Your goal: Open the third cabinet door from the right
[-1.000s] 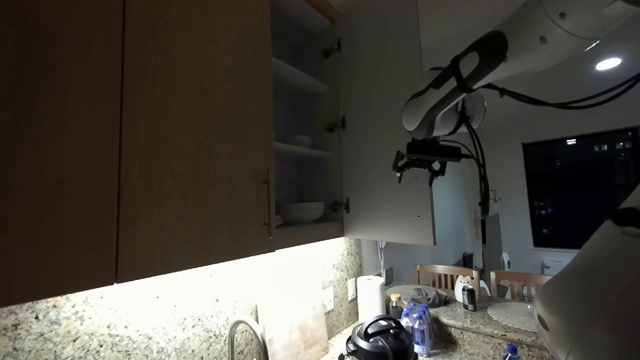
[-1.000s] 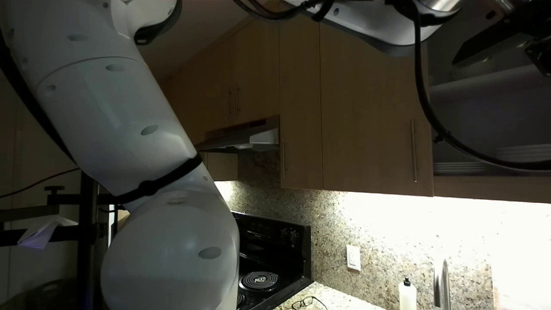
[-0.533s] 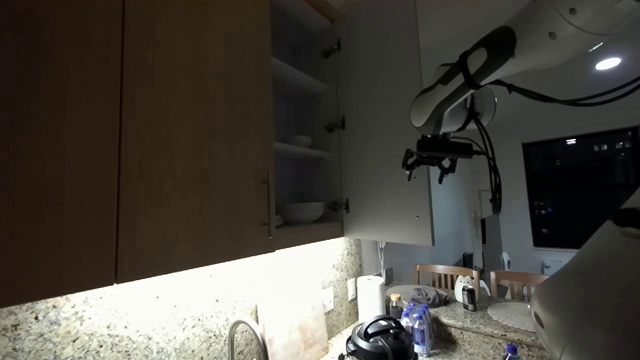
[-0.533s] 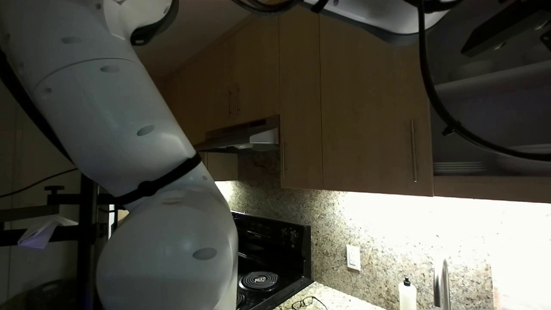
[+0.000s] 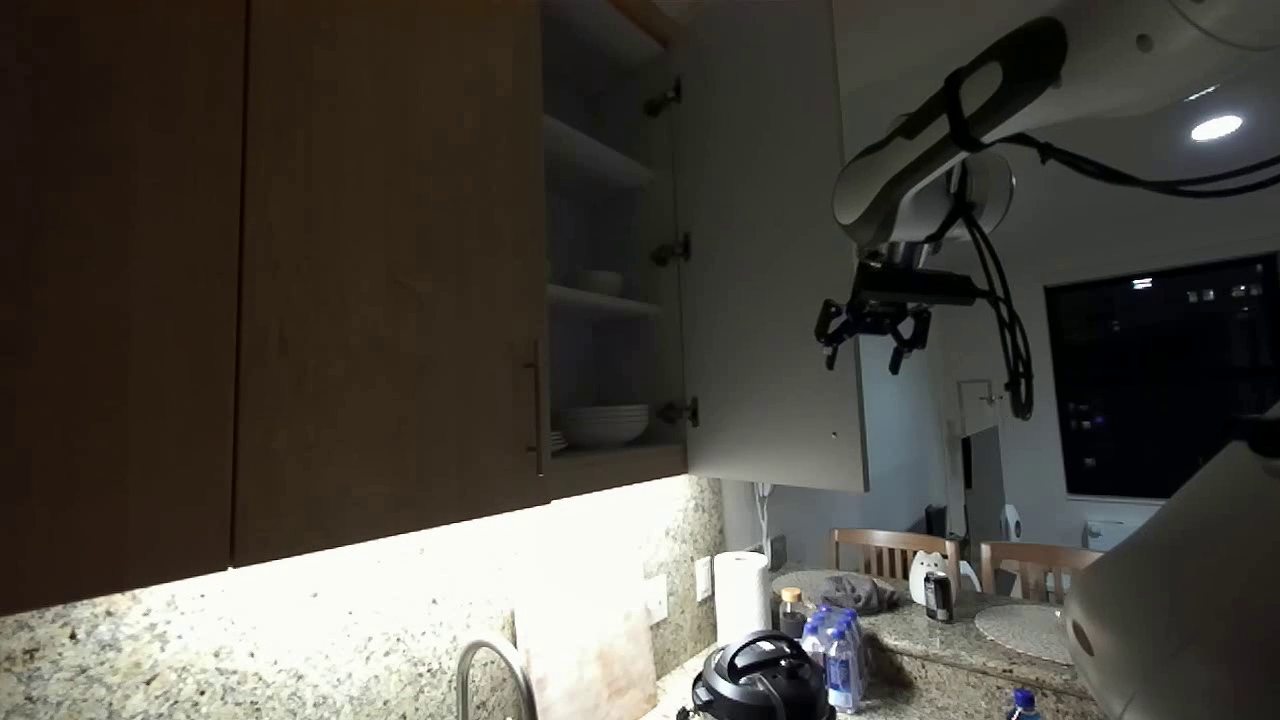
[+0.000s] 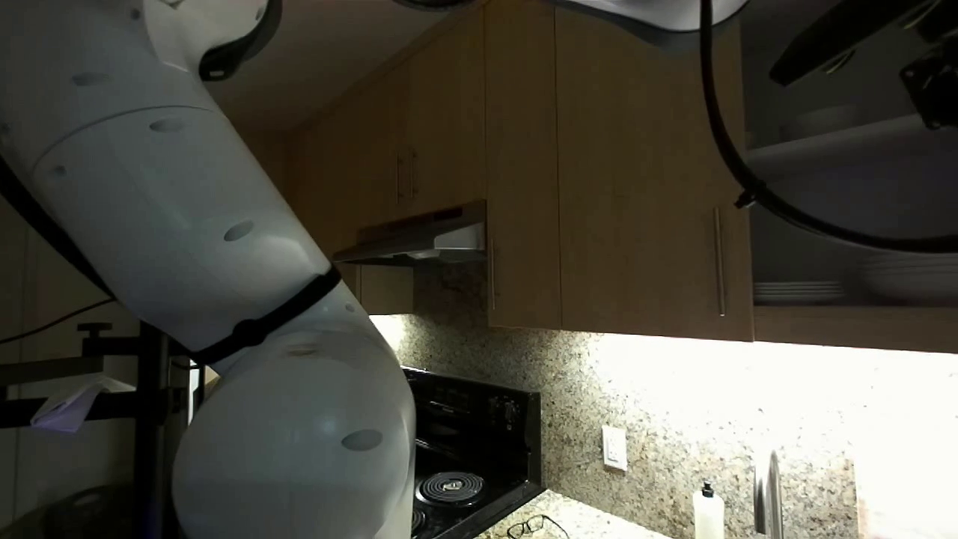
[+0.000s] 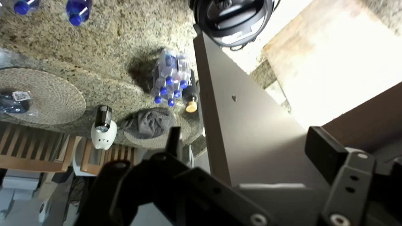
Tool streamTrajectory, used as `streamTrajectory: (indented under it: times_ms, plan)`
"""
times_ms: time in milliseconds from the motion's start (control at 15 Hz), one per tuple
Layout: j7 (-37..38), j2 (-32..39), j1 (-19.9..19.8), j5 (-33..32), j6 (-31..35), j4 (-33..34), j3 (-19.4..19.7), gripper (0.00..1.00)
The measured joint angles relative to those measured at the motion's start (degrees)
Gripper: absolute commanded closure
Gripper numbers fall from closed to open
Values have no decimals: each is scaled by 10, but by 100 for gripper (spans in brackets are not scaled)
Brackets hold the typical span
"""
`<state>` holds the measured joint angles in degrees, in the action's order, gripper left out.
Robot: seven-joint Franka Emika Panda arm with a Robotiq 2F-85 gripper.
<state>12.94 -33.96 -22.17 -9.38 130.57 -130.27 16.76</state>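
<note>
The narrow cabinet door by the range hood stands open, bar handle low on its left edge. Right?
Not quite: in an exterior view, the narrow cabinet door by the range hood is closed, not open. Its bar handle is indeed low on its left edge.

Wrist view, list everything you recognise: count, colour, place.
Round lidded cooker: one, black, top
Plastic bottles: six bunched, two apart, bluish, upper left
Orange-capped bottle: one, dark, beside bunch
Open cabinet door: one, grey, centre
Rectangular panel: one, pale, right
Wooden cabinet: one, brown, right
Round woven mats: two, beige, left
Rumpled cloth: one, grey, on mat
Cylindrical can: one, black, left
Catlike figure: one, white, beside can
Wooden chairs: two, brown, lower left
Speckled counter: one, beige, upper left
Open gripper: one, black, bottom
</note>
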Motion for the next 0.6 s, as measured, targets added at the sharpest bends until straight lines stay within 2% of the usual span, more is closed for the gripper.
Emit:
streamTrajectory:
  times_ms: [333, 600]
  plan:
    - [-58, -28, 5, -1, -112, -20, 1, 0]
    - [-62, -43, 5, -15, -144, -48, -12, 0]
